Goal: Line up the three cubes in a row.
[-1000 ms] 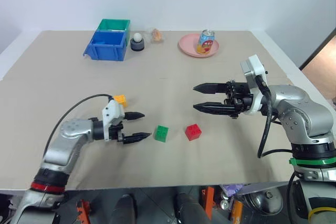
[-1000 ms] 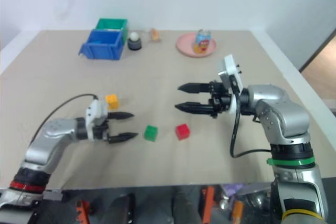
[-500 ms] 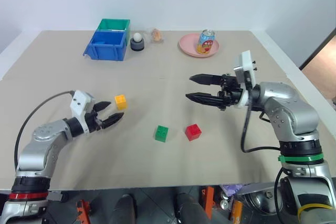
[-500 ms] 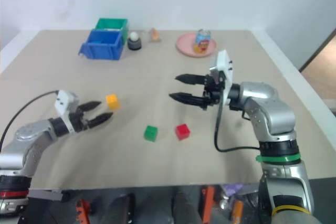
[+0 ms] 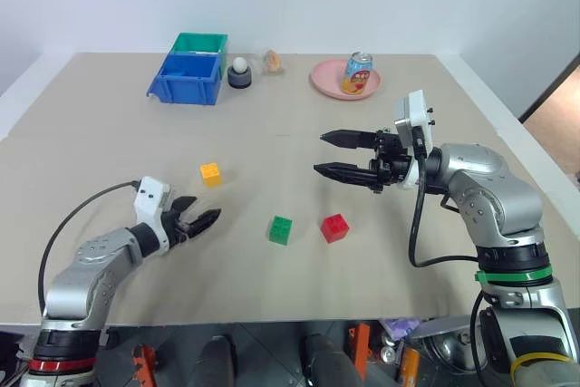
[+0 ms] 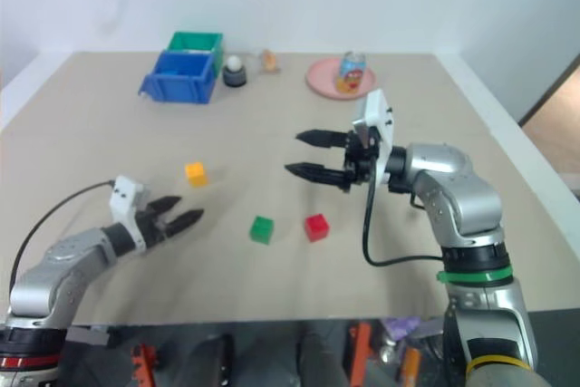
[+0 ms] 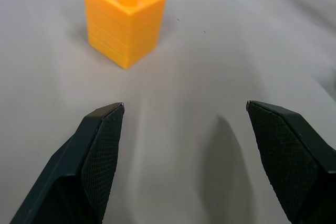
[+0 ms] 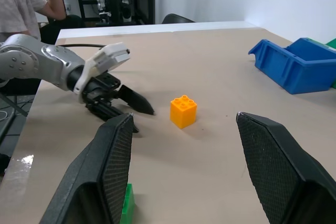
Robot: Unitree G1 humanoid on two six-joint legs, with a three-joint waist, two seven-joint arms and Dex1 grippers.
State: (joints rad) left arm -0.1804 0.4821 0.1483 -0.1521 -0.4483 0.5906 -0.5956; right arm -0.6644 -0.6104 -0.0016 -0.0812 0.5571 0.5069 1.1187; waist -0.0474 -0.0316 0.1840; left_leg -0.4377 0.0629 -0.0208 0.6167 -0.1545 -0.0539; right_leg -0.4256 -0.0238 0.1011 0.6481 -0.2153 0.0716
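Three studded plastic cubes lie on the matte beige tabletop: yellow cube apart toward the robot's left, green cube and red cube near each other closer to centre and roughly level with one another. All are alike in size: hard moulded blocks with flat, smooth side walls, crisp edges and four round studs on top. Judged light and rigid, not fragile; glossy faces could slip or let the block twist if pinched on corners, so take each across two opposite flat sides, below the studs. Left gripper sits low over the tabletop, its textured black fingers spread apart and empty, the yellow cube just ahead of the tips. Right gripper hovers above the surface beyond the red cube, fingers parted, holding nothing
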